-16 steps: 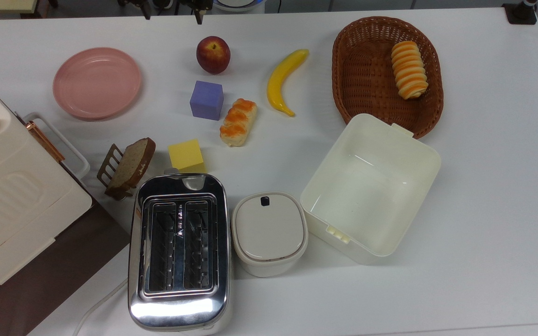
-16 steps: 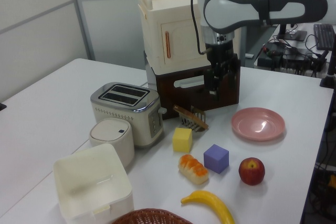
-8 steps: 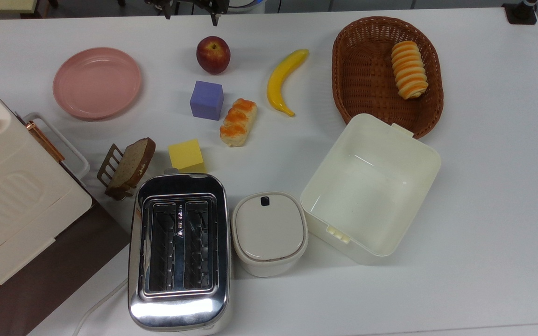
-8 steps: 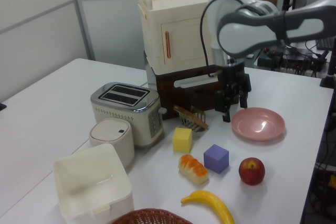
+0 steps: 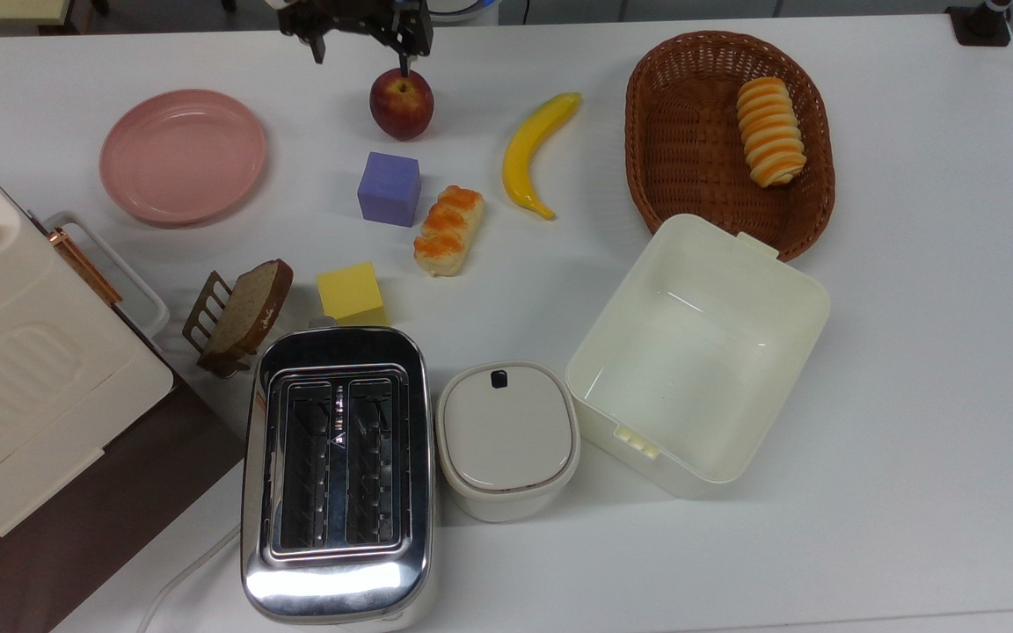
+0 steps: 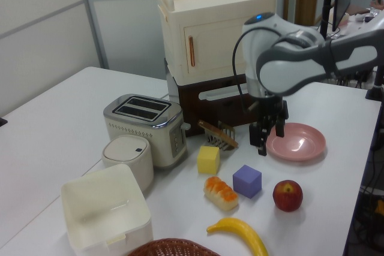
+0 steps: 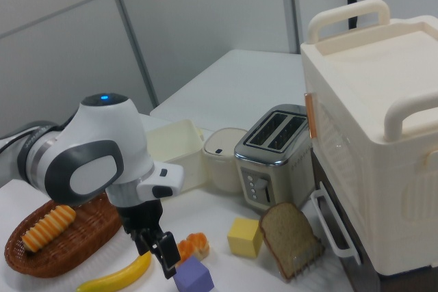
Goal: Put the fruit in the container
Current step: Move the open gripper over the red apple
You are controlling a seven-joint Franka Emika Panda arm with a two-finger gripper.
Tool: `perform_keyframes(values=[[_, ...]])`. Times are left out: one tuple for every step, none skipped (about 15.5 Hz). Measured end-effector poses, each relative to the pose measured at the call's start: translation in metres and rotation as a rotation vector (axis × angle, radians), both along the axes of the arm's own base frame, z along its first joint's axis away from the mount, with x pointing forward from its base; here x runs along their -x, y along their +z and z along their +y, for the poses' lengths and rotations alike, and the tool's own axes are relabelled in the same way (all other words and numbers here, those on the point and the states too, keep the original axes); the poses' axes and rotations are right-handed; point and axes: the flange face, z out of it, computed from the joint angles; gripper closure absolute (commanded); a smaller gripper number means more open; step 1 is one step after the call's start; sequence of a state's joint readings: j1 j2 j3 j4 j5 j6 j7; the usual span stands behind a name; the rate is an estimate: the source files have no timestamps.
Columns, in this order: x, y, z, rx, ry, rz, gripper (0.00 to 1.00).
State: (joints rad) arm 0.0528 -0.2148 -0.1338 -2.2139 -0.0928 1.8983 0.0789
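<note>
White surface [image 5: 911, 369], crowded with kitchen props, carries the apple [image 5: 401, 104] near its far edge in the top view, standing free with the stem up, between the pink plate [image 5: 182, 156] to the top view's left and the banana [image 5: 535, 155] to the top view's right; a purple cube [image 5: 389, 188] sits just nearer. The pincer [image 5: 362, 48] hangs above the surface with its two fingers spread and nothing between them. In the top view one fingertip overlaps the apple's far rim while the other stands well to the top view's left, so the apple lies toward the top view's right and slightly nearer than the midpoint of the jaws. In the left view the pincer [image 6: 268, 141] hangs beside the plate, with the apple [image 6: 287, 195] lower and to the left view's right. The apple is round, so no grip axis matters. The box [image 5: 700, 352] stands open well to the top view's right and nearer. No readable writing or brand is visible on anything.
</note>
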Motion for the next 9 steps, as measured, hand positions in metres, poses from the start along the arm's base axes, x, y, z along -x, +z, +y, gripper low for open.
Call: perform_keyframes(values=[[0.002,-0.005,0.003,0.006,0.008,0.004,0.00],[0.005,-0.008,0.005,0.012,0.017,0.007,0.00],[0.007,-0.009,0.008,0.015,0.025,0.003,0.00],[0.011,-0.010,0.010,0.017,0.031,-0.004,0.00],[0.014,-0.010,0.011,0.018,0.037,-0.012,0.00],[0.018,-0.010,0.013,0.020,0.042,-0.015,0.00],[0.021,-0.010,0.014,0.020,0.046,-0.016,0.00],[0.023,-0.011,0.015,0.021,0.048,-0.016,0.00],[0.024,-0.012,0.015,0.023,0.050,-0.015,0.00]])
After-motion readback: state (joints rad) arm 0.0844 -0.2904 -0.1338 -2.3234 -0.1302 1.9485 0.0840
